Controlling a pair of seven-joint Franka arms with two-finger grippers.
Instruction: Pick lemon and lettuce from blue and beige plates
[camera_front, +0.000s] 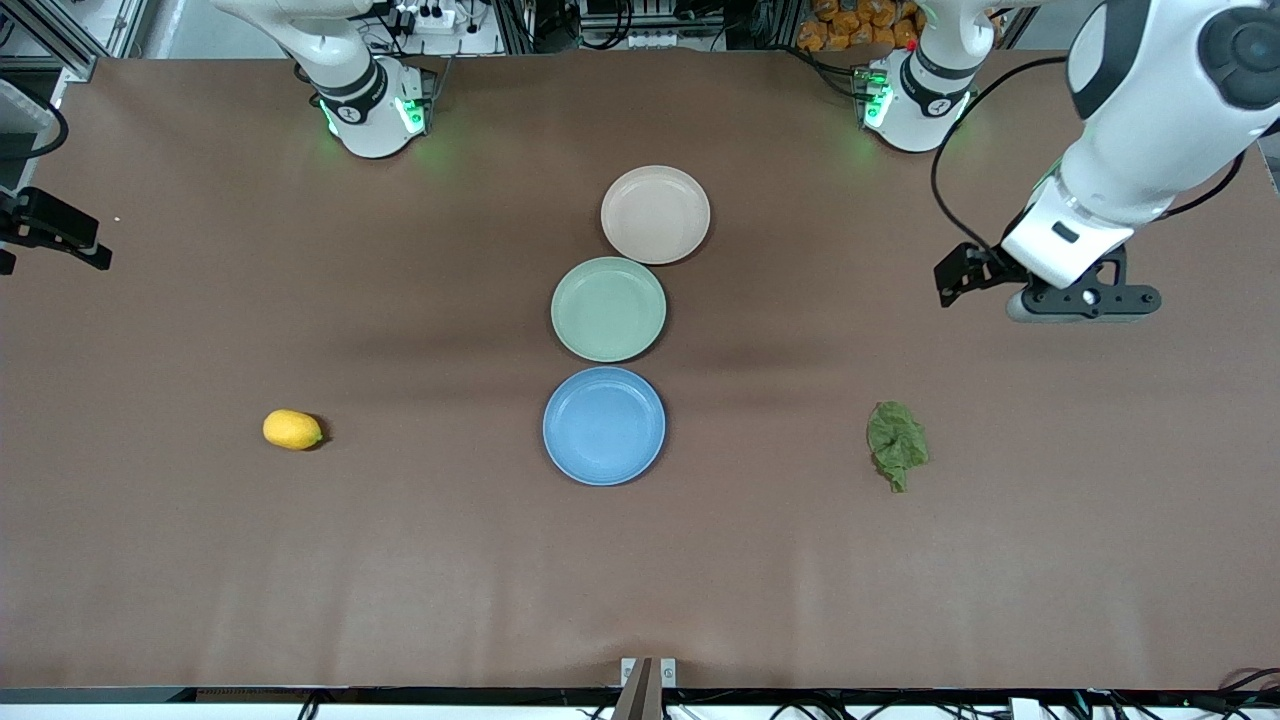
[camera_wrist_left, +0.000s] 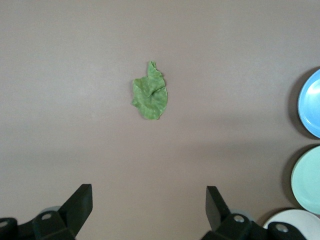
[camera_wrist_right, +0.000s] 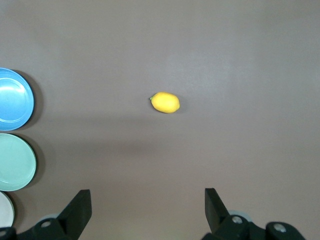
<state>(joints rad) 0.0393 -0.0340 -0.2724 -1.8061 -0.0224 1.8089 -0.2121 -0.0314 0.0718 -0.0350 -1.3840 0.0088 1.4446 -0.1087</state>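
Blue plate (camera_front: 604, 470) and beige plate (camera_front: 655, 250) sit empty mid-frame. The lemon (camera_front: 292, 429) and lettuce (camera_front: 897, 443) are on the bare worktop (camera_front: 200, 560), lower in frame. Left tool (camera_wrist_left: 149, 200) and right tool (camera_wrist_right: 147, 200) both gape wide, so I'd centre over each item, then drop straight down.

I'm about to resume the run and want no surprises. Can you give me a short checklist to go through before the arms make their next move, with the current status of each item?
1. Left tool open, above bare table with the lettuce in its wrist view: ok.
2. Right tool open, with the lemon in its wrist view: ok.
3. Lemon on the blue plate: not ok; it lies on the table toward the right arm's end.
4. Lettuce on the beige plate: not ok; it lies on the table toward the left arm's end.
5. All plates, including the green plate, hold nothing: ok.
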